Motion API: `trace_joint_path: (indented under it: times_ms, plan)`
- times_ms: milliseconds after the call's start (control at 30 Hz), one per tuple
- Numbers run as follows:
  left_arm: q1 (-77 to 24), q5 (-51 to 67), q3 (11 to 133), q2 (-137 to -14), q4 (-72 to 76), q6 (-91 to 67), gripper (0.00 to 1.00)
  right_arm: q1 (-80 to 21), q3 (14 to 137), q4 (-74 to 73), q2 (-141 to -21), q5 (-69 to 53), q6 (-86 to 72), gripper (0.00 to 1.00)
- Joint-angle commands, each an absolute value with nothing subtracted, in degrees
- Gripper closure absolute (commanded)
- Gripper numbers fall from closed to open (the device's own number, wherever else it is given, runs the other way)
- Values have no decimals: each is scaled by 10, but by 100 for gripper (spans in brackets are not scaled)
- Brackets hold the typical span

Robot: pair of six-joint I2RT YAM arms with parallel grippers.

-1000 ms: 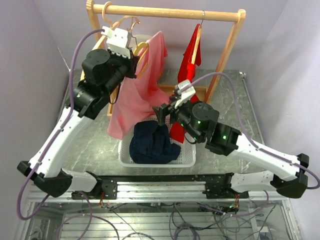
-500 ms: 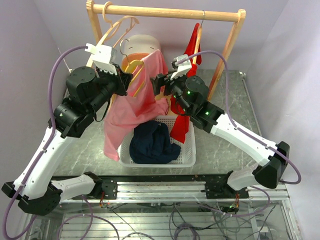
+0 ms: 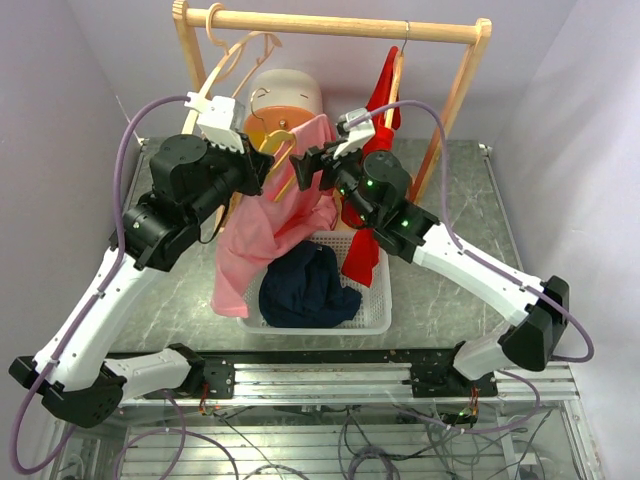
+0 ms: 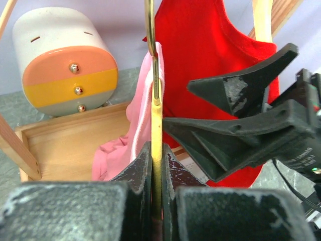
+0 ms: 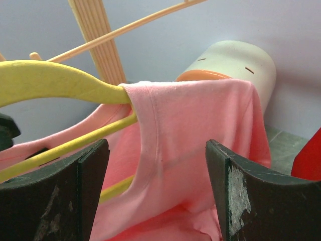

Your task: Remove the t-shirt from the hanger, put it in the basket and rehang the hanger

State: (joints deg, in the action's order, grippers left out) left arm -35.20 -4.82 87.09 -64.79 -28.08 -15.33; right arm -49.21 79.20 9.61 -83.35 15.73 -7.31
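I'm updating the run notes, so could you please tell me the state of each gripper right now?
Left gripper: closed on the yellow hanger.
Right gripper: open, facing the pink t-shirt, holding nothing.

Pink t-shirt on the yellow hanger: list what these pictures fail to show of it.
- Right wrist: the yellow hanger runs off the left edge; the pink t-shirt is cut off at the bottom, behind the open right gripper.
- Left wrist: the hanger's top is cut off; its lower part disappears inside the shut left gripper.
- Top external: the shirt covers part of the hanger.
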Motion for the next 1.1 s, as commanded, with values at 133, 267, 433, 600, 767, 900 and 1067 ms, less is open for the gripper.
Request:
trace_joint_path:
  times_ms: [133, 267, 433, 600, 767, 900, 1067]
  plan:
    - [-355, -2, 860, -629, -229, -166, 93, -488, 817, 107, -877, 171, -85, 29]
    - [-355, -6, 856, -616, -244, -162, 93, -489, 819, 106, -888, 204, -76, 41]
    - [-355, -24, 850, -600, -261, -158, 93, -487, 803, 124, -883, 251, -65, 99]
    - [-355, -17, 848, -593, -294, -146, 93, -484, 800, 131, -867, 295, -40, 100]
    - [-355, -33, 825, -585, -337, -132, 93, -481, 812, 126, -846, 329, -6, 100]
    - [-355, -46, 798, -568, -341, -135, 93, -480, 812, 113, -829, 315, -8, 100]
    - [-355, 10, 798, -564, -347, -124, 93, -477, 816, 113, -830, 340, 4, 100]
